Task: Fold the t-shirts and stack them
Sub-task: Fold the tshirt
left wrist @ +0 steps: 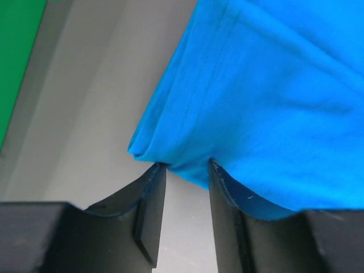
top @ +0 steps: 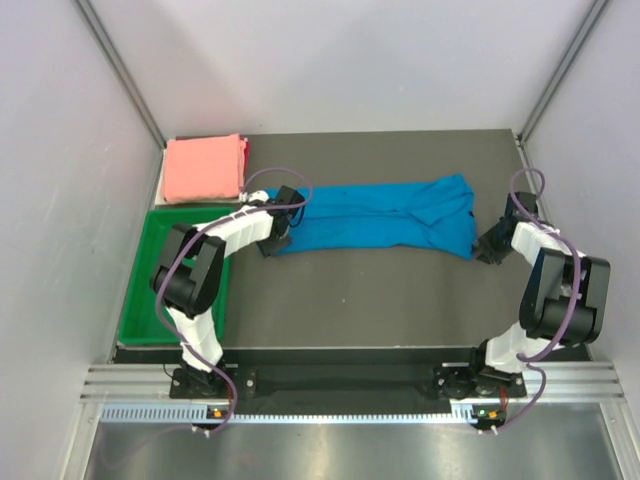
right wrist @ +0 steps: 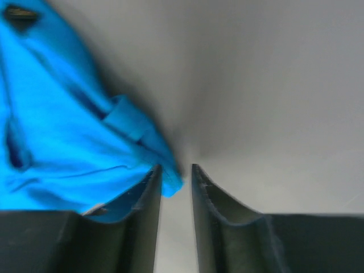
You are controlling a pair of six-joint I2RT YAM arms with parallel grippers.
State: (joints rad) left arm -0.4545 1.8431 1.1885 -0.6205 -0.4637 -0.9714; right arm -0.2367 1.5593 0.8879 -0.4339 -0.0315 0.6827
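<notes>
Shirts and grippers, overhead and wrist views. The blue shirt (top: 385,218) lies on the table (top: 380,300), drawn out into a long creased band running left to right across the middle. The pink shirt (top: 205,168) lies folded into a rectangle at the far left corner, just beyond the green tray (top: 140,300) and well apart from the blue one.

The left gripper (top: 272,238) rests at the left end of the blue shirt. In the left wrist view the fingers (left wrist: 151,199) stand apart with bare table showing between them. The hemmed edge of the shirt (left wrist: 273,102) reaches the fingertips and lies against the right-hand finger; it is not clamped.

The right gripper (top: 488,248) sits at the right end of the same shirt. In the right wrist view its fingers (right wrist: 213,216) are separated by a narrow gap. A bunched corner of blue cloth (right wrist: 68,136) pokes just into that gap against the left-hand finger, clear of the other finger, so no pinch is shown.
</notes>
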